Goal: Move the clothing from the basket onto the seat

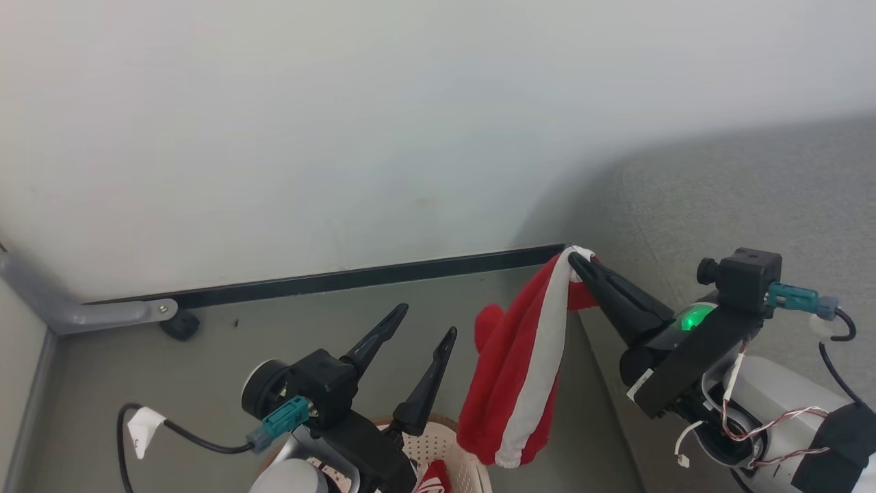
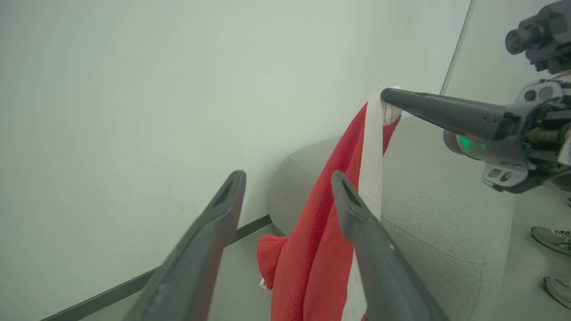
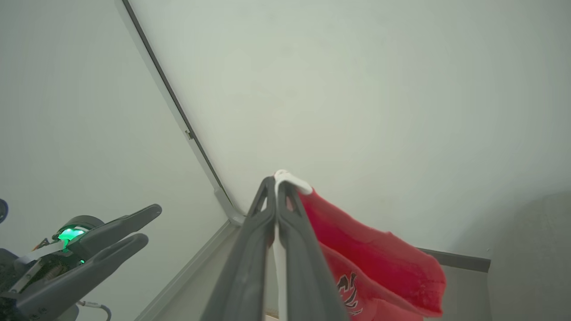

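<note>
Nearest to the robot, at the bottom edge of the head view, stands the basket (image 1: 457,438), cream-white with rows of small holes and a brown rim. Inside it lies another red garment (image 1: 433,481) with some white on it; only a small part of it is visible.

Just above the basket is the left gripper (image 1: 427,320). Its two dark fingers stand well apart and hold nothing.

To the right of it hangs the clothing (image 1: 523,370), in the air and not touching the left gripper. It is a soft red garment with one broad white stripe that runs down its whole length. It falls in a long, loose fold, and its lower end comes down close beside the basket rim. A small red flap sticks out on its left side. In the right wrist view a dark printed mark shows on the red fabric.

The right gripper (image 1: 579,260) holds this garment by its top end. Its fingers are pressed together on the white trim, which folds over the fingertips.

Behind and below the garment is the seat (image 1: 753,205), a large grey cushion with rounded edges and a stitched seam. The garment hangs beside its left edge, over the grey floor (image 1: 205,363).

In the left wrist view two shoes of a person (image 2: 551,238) show past the seat.

Farthest is the pale wall (image 1: 342,123), with a dark skirting strip (image 1: 356,277) along its foot.
</note>
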Tool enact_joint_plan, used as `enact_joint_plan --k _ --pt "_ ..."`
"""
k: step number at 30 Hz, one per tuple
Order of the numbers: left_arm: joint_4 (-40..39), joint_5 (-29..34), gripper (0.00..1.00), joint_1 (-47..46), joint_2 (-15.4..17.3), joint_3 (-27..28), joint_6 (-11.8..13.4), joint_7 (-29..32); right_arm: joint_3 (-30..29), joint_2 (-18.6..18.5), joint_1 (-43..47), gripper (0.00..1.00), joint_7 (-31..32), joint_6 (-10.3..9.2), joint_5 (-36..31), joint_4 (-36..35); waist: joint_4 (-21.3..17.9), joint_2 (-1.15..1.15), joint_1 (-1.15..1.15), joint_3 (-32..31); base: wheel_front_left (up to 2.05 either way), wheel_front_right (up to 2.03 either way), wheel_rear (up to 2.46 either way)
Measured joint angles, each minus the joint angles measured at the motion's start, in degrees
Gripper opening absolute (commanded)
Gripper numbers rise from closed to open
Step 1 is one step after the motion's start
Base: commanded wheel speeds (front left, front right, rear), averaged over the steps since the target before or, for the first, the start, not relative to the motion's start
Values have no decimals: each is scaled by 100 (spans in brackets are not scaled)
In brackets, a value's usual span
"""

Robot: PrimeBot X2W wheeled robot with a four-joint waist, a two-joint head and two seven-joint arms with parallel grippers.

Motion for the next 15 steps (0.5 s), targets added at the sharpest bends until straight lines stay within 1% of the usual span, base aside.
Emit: enact_joint_plan --k 8,15 --pt "-155 1 100 91 -1 -65 0 -16 -612 -270 302 0 0 0 -164 -137 -293 0 0 -45 0 0 0" --pt "-212 1 100 115 0 -81 2 -14 -989 -337 509 0 0 -2 -460 -455 -554 0 0 -79 0 0 0"
